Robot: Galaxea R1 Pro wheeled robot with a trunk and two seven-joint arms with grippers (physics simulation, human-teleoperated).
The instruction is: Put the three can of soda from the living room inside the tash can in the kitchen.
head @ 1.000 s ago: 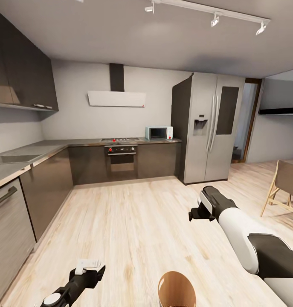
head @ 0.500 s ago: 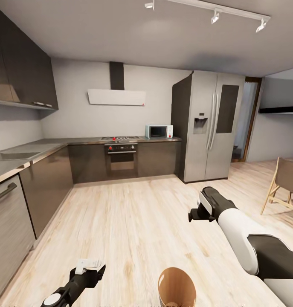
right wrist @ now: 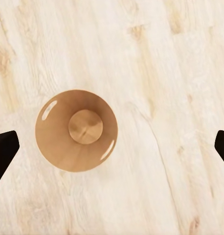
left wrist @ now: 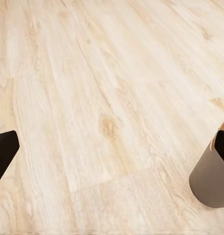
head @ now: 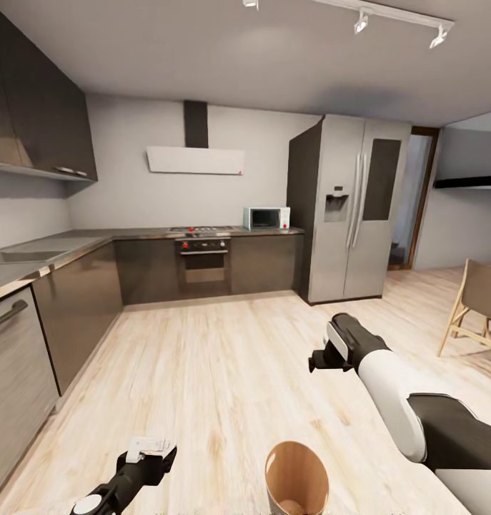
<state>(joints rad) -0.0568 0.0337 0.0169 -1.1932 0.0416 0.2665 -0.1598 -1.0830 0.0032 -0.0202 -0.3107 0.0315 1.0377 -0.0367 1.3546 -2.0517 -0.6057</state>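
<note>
On the kitchen floor (head: 224, 357), upright tash can (right wrist: 76, 129), nothing inside.

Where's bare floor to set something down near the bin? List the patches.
Bare wood floor runs from the trash can up to the oven, and between the left cabinets and fridge. It is tighter by the chair.

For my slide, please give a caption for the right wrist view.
Looking straight down into the empty wood-toned trash can standing on the light wood floor.
</note>
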